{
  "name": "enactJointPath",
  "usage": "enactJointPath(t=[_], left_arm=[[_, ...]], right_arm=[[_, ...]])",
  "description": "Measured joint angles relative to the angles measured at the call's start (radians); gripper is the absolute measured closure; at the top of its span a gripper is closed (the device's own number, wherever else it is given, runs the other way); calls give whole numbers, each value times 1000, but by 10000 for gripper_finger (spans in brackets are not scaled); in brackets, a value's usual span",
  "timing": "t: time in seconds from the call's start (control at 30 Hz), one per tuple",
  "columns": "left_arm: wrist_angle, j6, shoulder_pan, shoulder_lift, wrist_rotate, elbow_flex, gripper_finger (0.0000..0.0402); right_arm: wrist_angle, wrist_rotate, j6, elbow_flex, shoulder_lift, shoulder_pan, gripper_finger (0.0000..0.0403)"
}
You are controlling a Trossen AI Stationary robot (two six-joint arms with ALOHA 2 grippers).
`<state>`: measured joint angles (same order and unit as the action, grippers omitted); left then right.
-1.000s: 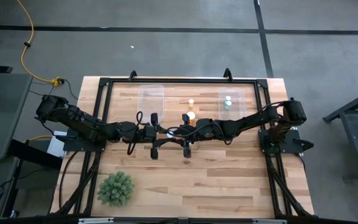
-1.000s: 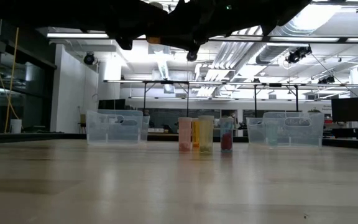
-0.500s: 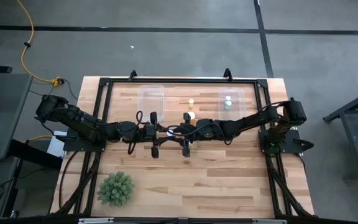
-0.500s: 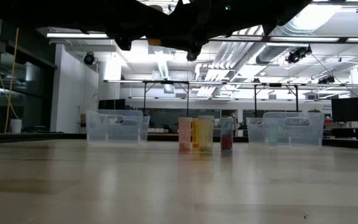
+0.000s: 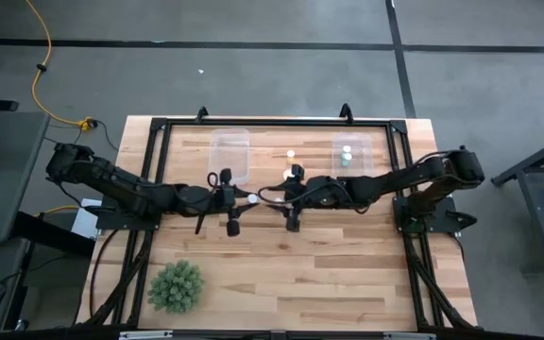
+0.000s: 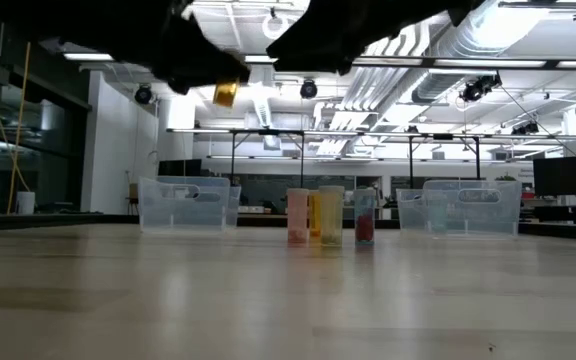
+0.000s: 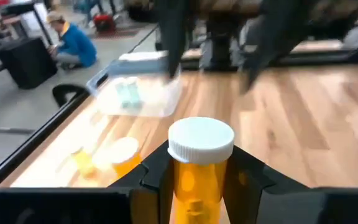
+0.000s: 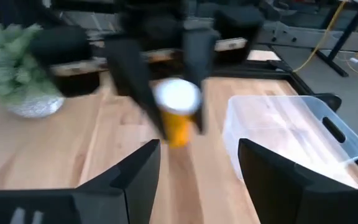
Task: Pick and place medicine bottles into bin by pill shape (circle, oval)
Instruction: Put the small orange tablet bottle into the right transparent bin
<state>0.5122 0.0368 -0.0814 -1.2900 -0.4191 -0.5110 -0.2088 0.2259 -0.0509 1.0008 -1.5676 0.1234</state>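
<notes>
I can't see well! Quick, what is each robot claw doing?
Left gripper: shut on an orange, white-capped medicine bottle.
Right gripper: open, holding nothing.

The right gripper (image 5: 270, 195) has let go of the orange medicine bottle (image 7: 199, 163): its fingers (image 8: 132, 186) now stand spread apart, and its arm has drawn back to the right, the elbow reaching farther right than before. The left gripper (image 5: 249, 198) alone now clamps the white-capped bottle, and has carried it slightly left, away from the right gripper.
</notes>
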Motion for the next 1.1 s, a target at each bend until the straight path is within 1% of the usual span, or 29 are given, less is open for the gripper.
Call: enactJointPath(t=[0.17, 0.27, 0.37, 0.47, 0.73, 0.87, 0.97, 1.1], left_arm=[[-46, -16, 10, -56, 12, -21, 305], [-103, -25, 11, -101, 25, -84, 305], [-206, -25, 11, -149, 18, -138, 305], [-233, -24, 11, -175, 14, -178, 305], [-233, -16, 11, -193, 12, -198, 305], [-238, -15, 11, -193, 14, -198, 305], [-239, -15, 11, -193, 15, -198, 305], [-239, -15, 11, -193, 15, -198, 305]], right_arm=[[-27, -9, -37, 0, -2, 29, 192], [-38, -9, -41, -1, -9, 31, 192], [-44, -7, -44, -1, -15, 31, 192], [-39, 4, -44, -1, -25, 27, 192], [-39, 17, -38, -1, -66, 27, 192], [-40, 79, -45, -1, -70, 27, 190], [-40, 109, -36, -1, -70, 27, 178], [-41, 76, -1, -1, -82, 21, 154]])
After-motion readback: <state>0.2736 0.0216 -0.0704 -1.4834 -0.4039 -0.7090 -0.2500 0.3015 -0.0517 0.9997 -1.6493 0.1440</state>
